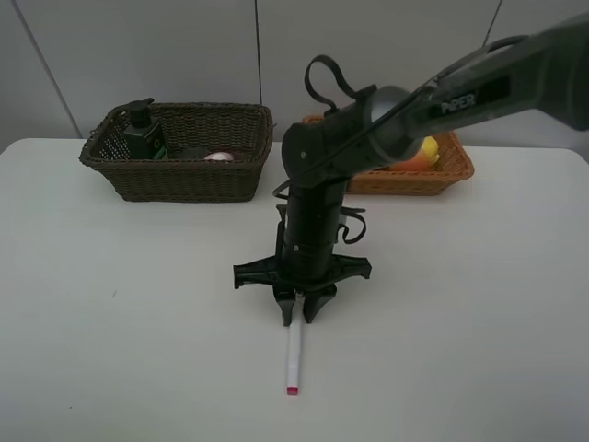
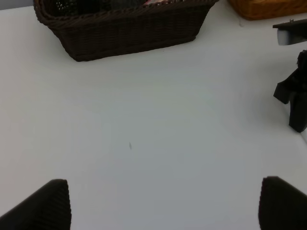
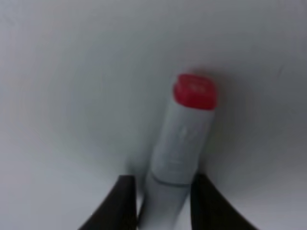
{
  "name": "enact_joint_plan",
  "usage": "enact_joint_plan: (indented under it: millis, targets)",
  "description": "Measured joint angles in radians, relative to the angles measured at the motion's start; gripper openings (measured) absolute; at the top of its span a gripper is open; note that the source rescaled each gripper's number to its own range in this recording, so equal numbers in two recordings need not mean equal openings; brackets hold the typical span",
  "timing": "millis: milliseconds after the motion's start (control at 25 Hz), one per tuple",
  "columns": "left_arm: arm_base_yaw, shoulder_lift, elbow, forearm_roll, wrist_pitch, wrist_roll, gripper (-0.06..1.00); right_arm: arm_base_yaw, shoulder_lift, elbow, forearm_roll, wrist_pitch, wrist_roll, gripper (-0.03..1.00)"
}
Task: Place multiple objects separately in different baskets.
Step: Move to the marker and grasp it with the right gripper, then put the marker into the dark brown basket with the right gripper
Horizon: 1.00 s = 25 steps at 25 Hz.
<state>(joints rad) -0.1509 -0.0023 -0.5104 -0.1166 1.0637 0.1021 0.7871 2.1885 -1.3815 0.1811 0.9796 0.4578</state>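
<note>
A white marker (image 1: 294, 354) with a pink tip lies on the white table (image 1: 110, 322) near the front centre. My right gripper (image 1: 302, 318) points down over its far end. In the right wrist view the two fingers (image 3: 122, 203) hug the marker's barrel (image 3: 182, 139) on both sides. A dark brown basket (image 1: 184, 175) at the back left holds a dark green pump bottle (image 1: 143, 133) and a small round pinkish-white object (image 1: 219, 157). A light orange basket (image 1: 414, 177) behind the arm holds a yellow lemon (image 1: 429, 147) and an orange-red fruit. My left gripper (image 2: 165, 206) is open and empty.
The right arm (image 1: 386, 110) reaches across from the back right and hides much of the orange basket. The left wrist view shows the brown basket (image 2: 124, 33), a corner of the orange basket (image 2: 268, 7) and part of the right gripper's body (image 2: 292, 96).
</note>
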Motion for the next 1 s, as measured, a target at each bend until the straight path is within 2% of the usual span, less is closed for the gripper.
enact_joint_plan:
  millis: [40, 280, 400, 480, 600, 760, 880, 1000]
  targets:
    - [0.0, 0.0, 0.0, 0.0, 0.0, 0.0, 1.0, 0.0, 0.0, 0.0, -0.001, 0.008, -0.013, 0.0]
    - [0.0, 0.0, 0.0, 0.0, 0.0, 0.0, 1.0, 0.0, -0.086, 0.0, -0.002, 0.018, -0.074, 0.0]
    - [0.0, 0.0, 0.0, 0.0, 0.0, 0.0, 1.0, 0.0, -0.209, 0.0, -0.039, -0.029, -0.107, 0.0]
    - [0.0, 0.0, 0.0, 0.0, 0.0, 0.0, 1.0, 0.0, -0.277, 0.0, -0.068, -0.099, -0.153, 0.0]
    - [0.0, 0.0, 0.0, 0.0, 0.0, 0.0, 1.0, -0.009, -0.328, -0.015, -0.086, -0.27, -0.244, 0.0]
    - [0.0, 0.0, 0.0, 0.0, 0.0, 0.0, 1.0, -0.057, -0.279, -0.113, -0.095, -0.515, -0.323, 0.0]
    - [0.0, 0.0, 0.0, 0.0, 0.0, 0.0, 1.0, -0.097, -0.185, -0.222, -0.099, -0.635, -0.364, 0.0]
    - [0.0, 0.0, 0.0, 0.0, 0.0, 0.0, 1.0, -0.119, -0.084, -0.347, -0.099, -0.711, -0.4, 0.0]
